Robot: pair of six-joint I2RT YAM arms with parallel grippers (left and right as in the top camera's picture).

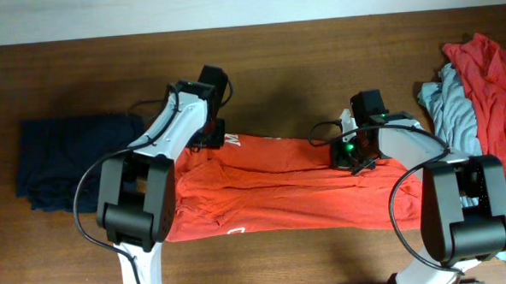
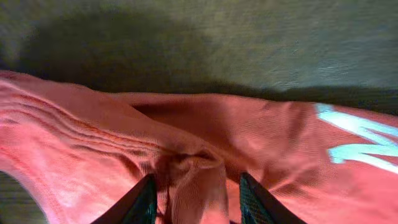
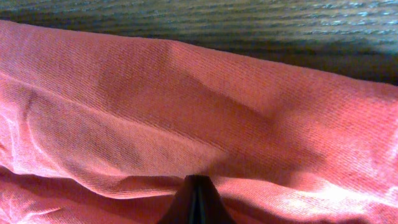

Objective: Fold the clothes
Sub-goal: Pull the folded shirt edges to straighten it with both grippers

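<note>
Looking across the table (image 1: pixel 61 65) at the red shirt (image 1: pixel 281 192) spread over its middle. At the far edge are the left tool (image 2: pixel 199 186), still closing on a bunched ridge of cloth, and the right tool (image 3: pixel 196 186), pinched shut on a thin fold (very little fabric in it). Could slip from that thin pinch if lifted unevenly, dragging the fold crooked.
</note>
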